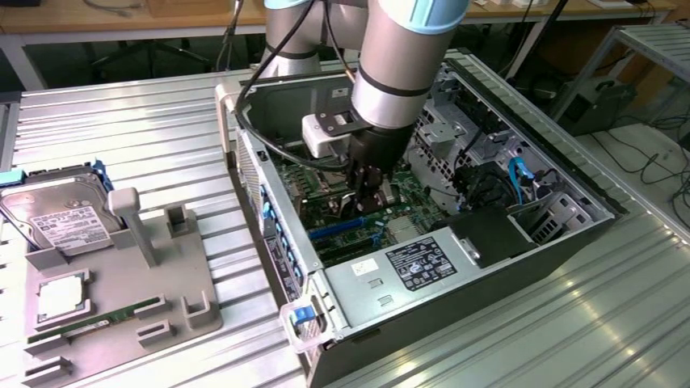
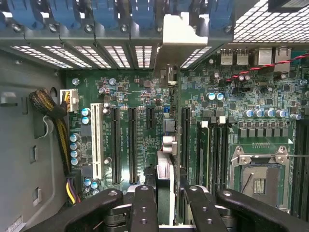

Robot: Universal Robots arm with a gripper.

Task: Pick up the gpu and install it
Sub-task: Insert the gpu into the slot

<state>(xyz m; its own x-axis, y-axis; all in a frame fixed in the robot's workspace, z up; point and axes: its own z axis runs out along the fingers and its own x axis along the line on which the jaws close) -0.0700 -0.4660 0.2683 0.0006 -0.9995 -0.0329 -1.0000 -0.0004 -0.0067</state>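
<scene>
Computer case (image 1: 356,323) lies open on its side on the metal table (image 1: 140,121) in the exterior view. Inside it sit a green board (image 1: 329,190), a silver box with a black label (image 1: 415,267), blue slots (image 1: 339,229) and a blue cable (image 1: 518,178). The arm reaches down into the case, and the gripper (image 1: 368,196) is low over the green board, closed on a thin card (image 1: 368,206) seen edge-on, just above the slots. On the exterior view's left, a grey tray (image 1: 129,315) holds a hard drive (image 1: 56,212) standing in a holder, a square chip (image 1: 63,295) and a slim green stick (image 1: 97,319).

Looking from the wrist view, the gripper (image 2: 165,203) has two black fingers (image 2: 143,208) partly closed on the card (image 2: 165,188), one on each side. The card stands on its edge over the board (image 2: 145,121), pointing along the long black slots (image 2: 131,145). Its silver bracket (image 2: 179,36) is up by the back wall of the case, next to the blue clips (image 2: 104,12). A white slot (image 2: 97,140) and a bundle of wires (image 2: 53,116) lie off to one side.
</scene>
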